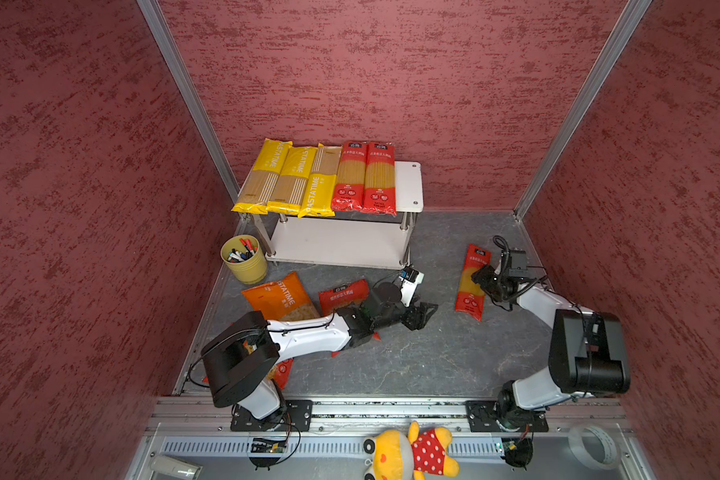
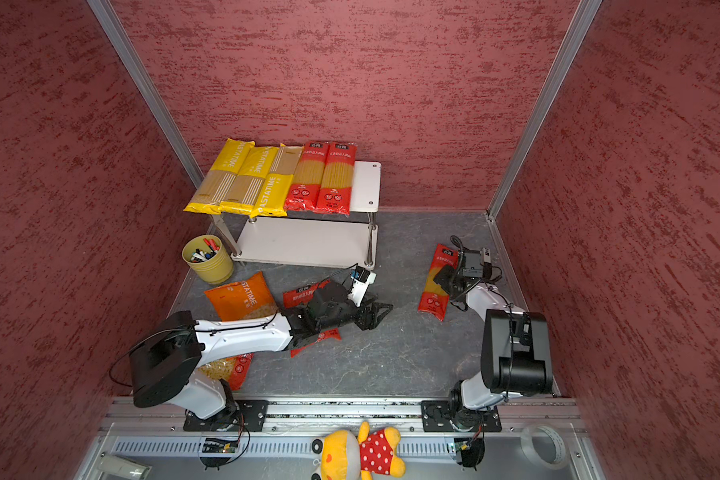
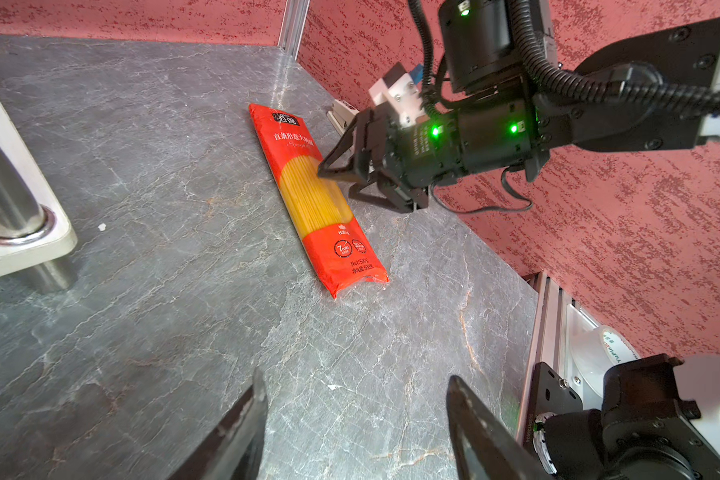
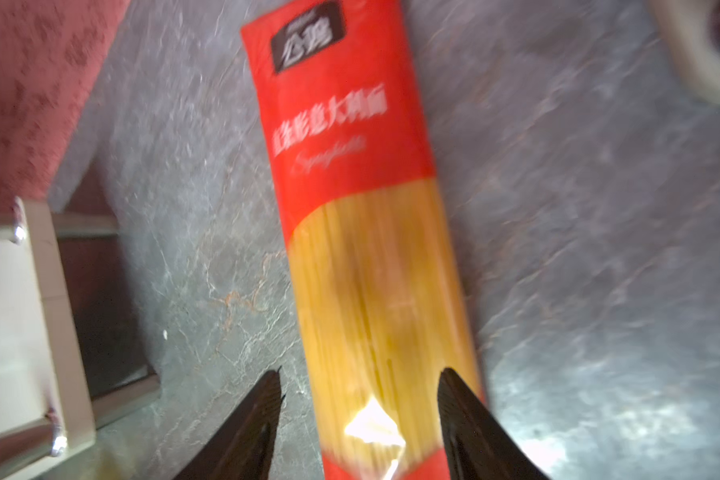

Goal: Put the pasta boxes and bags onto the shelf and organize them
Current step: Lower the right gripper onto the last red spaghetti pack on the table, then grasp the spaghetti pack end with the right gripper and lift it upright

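The white two-tier shelf [image 1: 408, 183] [image 2: 366, 183] stands at the back. Its top board carries three yellow spaghetti packs [image 1: 292, 178] and two red ones [image 1: 366, 178], side by side. A third red spaghetti pack [image 1: 472, 282] [image 3: 316, 199] [image 4: 362, 208] lies flat on the floor at the right. My right gripper [image 1: 481, 279] [image 4: 360, 386] is open low over its middle, one finger on each side. My left gripper [image 1: 424, 313] [image 3: 356, 390] is open over bare floor. An orange macaroni bag [image 1: 277, 297] and a red short-pasta bag [image 1: 344, 294] lie beside the left arm. Another red bag [image 1: 283, 369] lies partly under it.
A yellow pen cup [image 1: 244, 259] stands left of the shelf's lower board [image 1: 337, 243]. Red walls close in on three sides. A plush toy [image 1: 412, 455] and a tape roll [image 1: 593, 446] lie beyond the front rail.
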Robot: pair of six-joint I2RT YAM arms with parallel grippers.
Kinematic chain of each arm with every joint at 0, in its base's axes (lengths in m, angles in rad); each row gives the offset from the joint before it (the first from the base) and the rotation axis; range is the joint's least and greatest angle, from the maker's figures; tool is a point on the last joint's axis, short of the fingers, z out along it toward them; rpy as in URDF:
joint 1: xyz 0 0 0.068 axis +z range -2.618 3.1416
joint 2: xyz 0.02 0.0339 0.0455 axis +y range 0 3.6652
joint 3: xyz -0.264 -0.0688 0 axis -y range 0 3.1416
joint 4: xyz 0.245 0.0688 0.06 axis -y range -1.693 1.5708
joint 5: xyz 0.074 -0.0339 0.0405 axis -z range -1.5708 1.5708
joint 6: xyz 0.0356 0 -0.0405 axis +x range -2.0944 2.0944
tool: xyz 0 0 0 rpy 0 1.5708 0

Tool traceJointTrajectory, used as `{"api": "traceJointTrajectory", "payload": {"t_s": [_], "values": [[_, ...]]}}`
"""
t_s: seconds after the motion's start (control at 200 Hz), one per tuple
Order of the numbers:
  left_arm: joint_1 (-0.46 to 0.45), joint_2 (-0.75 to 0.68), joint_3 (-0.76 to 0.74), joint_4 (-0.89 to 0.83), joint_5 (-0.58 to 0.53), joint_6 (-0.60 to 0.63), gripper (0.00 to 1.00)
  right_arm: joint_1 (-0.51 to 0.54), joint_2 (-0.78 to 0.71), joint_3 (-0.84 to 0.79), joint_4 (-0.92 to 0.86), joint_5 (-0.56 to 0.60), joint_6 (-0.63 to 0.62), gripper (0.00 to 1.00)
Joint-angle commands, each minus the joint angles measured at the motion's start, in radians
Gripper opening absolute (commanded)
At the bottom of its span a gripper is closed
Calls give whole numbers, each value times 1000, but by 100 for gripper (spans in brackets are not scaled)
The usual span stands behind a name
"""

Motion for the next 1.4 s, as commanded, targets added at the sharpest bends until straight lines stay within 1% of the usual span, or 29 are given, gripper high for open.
{"api": "traceJointTrajectory", "payload": {"t_s": [0.0,0.271,0.391,0.516,0.651,0.736,0.837,0.927,1.097,1.227,1.398], "values": [[3,5,17,1,9,-15,68,-75,24,-5,33,-90,19,62],[3,0,6,-4,9,-20,68,-90,131,21,115,-127,14,59],[2,-1,5,-3,6,-22,68,-89,193,49,141,-150,29,56],[3,0,6,-1,7,-23,68,-67,242,71,164,-172,38,47],[3,0,6,-1,6,-28,68,-44,257,79,187,-173,49,31],[2,-1,6,-4,7,-31,68,-36,236,68,211,-172,57,20],[3,0,9,-4,9,-35,68,-26,201,60,237,-184,63,11],[5,5,14,-4,13,-40,68,-16,154,55,243,-186,57,10],[14,-3,12,-6,19,-47,68,0,32,31,249,-154,10,4],[42,-23,10,-17,43,-76,68,25,-73,12,254,-132,-35,1],[70,-57,17,-39,72,-108,68,57,-217,10,260,-123,-61,0]]}}
